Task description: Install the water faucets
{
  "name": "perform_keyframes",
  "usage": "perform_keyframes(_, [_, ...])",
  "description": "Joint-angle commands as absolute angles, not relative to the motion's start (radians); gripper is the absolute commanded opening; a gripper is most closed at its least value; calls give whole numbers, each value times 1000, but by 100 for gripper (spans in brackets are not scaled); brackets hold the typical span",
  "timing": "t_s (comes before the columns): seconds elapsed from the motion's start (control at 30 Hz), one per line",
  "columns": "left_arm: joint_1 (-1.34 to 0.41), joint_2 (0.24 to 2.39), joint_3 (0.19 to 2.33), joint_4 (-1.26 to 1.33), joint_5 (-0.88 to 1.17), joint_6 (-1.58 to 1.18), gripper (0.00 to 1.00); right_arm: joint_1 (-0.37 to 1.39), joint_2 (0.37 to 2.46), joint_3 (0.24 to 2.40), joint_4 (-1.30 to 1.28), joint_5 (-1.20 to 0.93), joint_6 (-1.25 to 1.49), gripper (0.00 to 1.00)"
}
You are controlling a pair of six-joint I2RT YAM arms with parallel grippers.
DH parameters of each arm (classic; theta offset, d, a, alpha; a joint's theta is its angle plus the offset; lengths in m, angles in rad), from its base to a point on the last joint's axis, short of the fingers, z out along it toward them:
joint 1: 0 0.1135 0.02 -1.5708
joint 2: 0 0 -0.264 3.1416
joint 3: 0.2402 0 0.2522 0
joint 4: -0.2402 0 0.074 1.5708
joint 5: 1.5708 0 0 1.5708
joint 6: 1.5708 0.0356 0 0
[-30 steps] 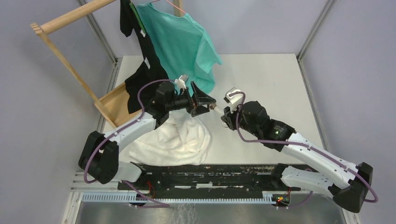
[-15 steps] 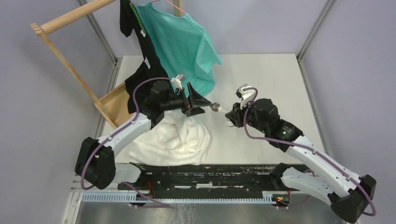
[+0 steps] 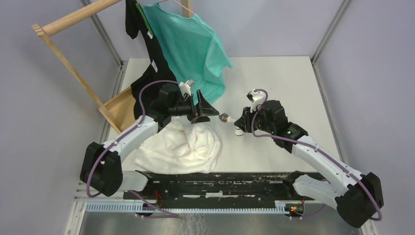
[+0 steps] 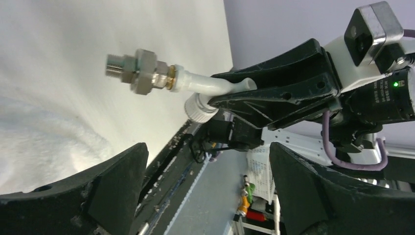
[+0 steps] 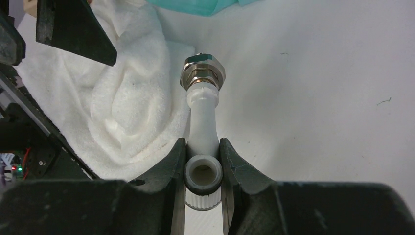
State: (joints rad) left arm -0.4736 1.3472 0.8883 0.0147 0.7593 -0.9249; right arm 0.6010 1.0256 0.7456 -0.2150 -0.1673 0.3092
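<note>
so the white plastic spout [image 5: 203,122] has the silver threaded fitting [image 5: 203,71] on its tip, both up off the worktop [image 5: 318,73]

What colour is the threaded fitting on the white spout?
The fitting is silver, with a brass-coloured band beside the spout; clearest in the left wrist view.

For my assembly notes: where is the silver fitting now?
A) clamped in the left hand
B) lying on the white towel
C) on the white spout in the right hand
C: the silver fitting sits on the white spout clamped by the right hand; the left hand is open.
</note>
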Motion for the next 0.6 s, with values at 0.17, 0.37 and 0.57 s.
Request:
perform_keyframes(0.17, [-417, 1137, 933, -128, 549, -640, 99, 409, 973, 760, 84, -496, 519, 0])
perform_keyframes(0.37, [-339, 1161, 892, 18, 796, -726, 99, 328, 966, 770, 235, -657, 683, 1])
perform_keyframes(0.57, [-305, 1167, 800, 276, 918, -906, 99, 295, 994, 782, 401, -803, 845, 1])
